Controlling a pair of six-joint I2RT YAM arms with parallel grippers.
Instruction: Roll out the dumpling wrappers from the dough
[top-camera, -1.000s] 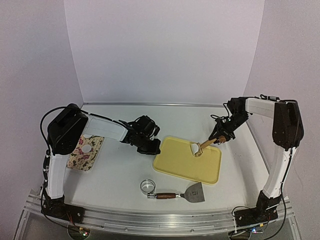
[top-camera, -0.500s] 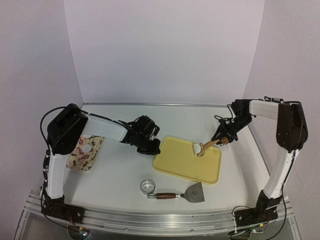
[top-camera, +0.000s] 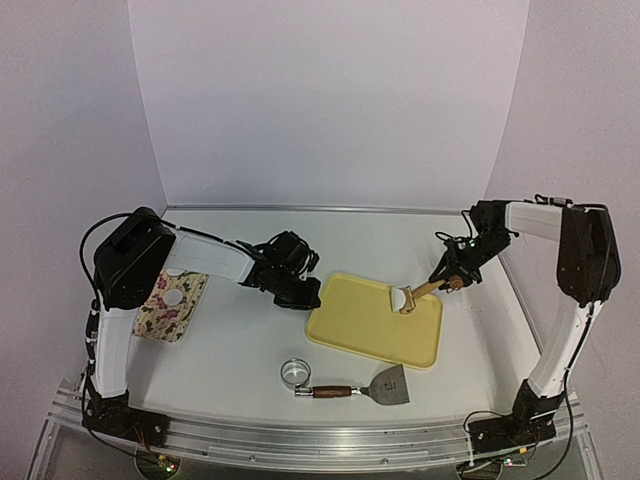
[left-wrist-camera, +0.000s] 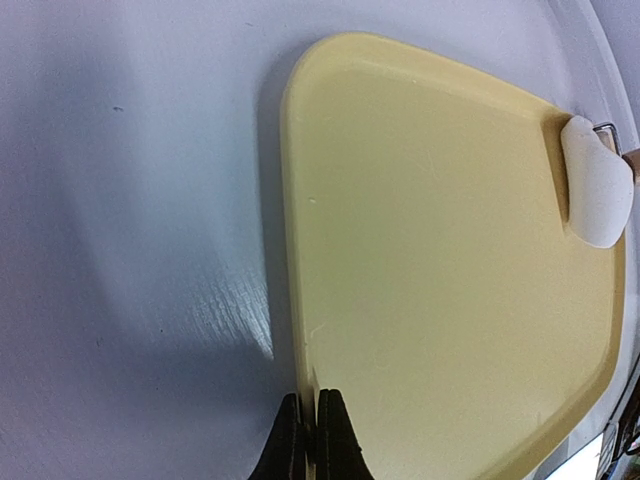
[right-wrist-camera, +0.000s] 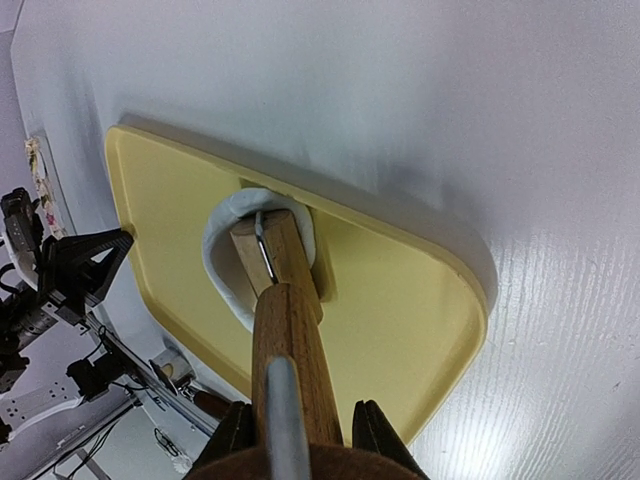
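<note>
A white lump of dough (top-camera: 400, 296) lies in the far right corner of the yellow board (top-camera: 370, 325). It also shows in the left wrist view (left-wrist-camera: 592, 180) and the right wrist view (right-wrist-camera: 222, 245). My right gripper (top-camera: 455, 279) is shut on the wooden handle of a small roller (right-wrist-camera: 290, 320), and the roller's head (right-wrist-camera: 270, 250) rests on the dough. My left gripper (top-camera: 300, 292) is shut on the board's left edge (left-wrist-camera: 300, 340). A small white round patch (top-camera: 172, 297) on the floral mat may be a wrapper; I cannot tell.
A floral mat (top-camera: 185, 315) lies at the left under my left arm. A shiny metal ring cutter (top-camera: 296, 373) and a scraper (top-camera: 388, 385) with a wooden handle lie in front of the board. White walls stand at the back and both sides.
My right gripper has drawn back to the right, and the roller's head and the dough have moved a little right together. The left arm and board have not moved.
</note>
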